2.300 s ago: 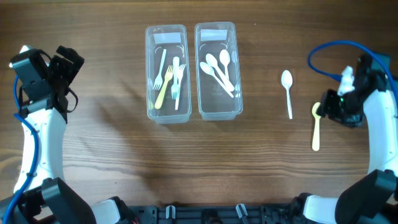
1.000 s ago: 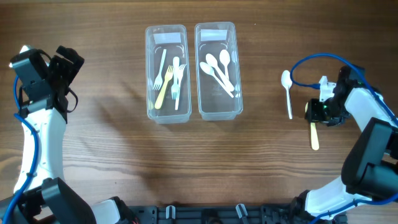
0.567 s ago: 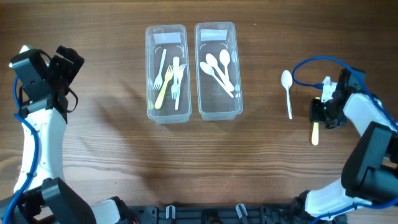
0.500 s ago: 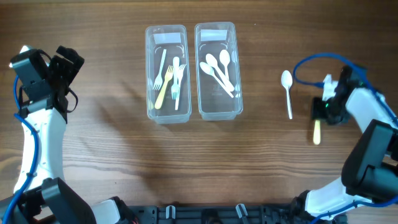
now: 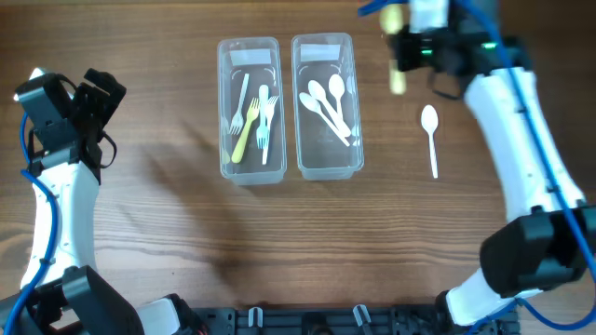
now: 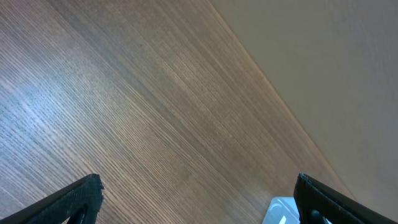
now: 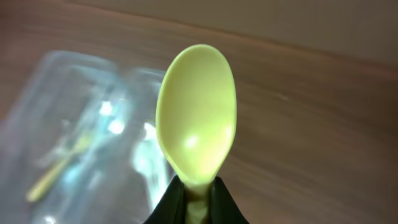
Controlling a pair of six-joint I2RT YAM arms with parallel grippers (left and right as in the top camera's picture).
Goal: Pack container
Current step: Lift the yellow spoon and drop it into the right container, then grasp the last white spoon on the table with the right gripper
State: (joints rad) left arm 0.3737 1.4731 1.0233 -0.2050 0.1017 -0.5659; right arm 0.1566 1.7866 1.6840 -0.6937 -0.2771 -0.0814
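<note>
Yellow-green plastic spoon (image 7: 196, 118): clenched by handle in right hand (image 7: 191, 200), beside clear plastic container of white spoons (image 5: 321, 160) | left hand (image 5: 97, 93): released, jaws wide, over wooden tabletop (image 6: 155, 124)

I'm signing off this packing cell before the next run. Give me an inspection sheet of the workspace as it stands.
Surface: wooden table, no spills seen.
Job's things: left container holds forks; right container holds white spoons; a loose white spoon lies on the table to their right; a yellow spoon is held aloft.
Clutter: nothing seen.
Grippers: right gripper shut on the yellow spoon's handle; left gripper open, empty.
Cables: blue cable along each arm, no snag seen.
Surroundings: plain wall beyond the table edge.
</note>
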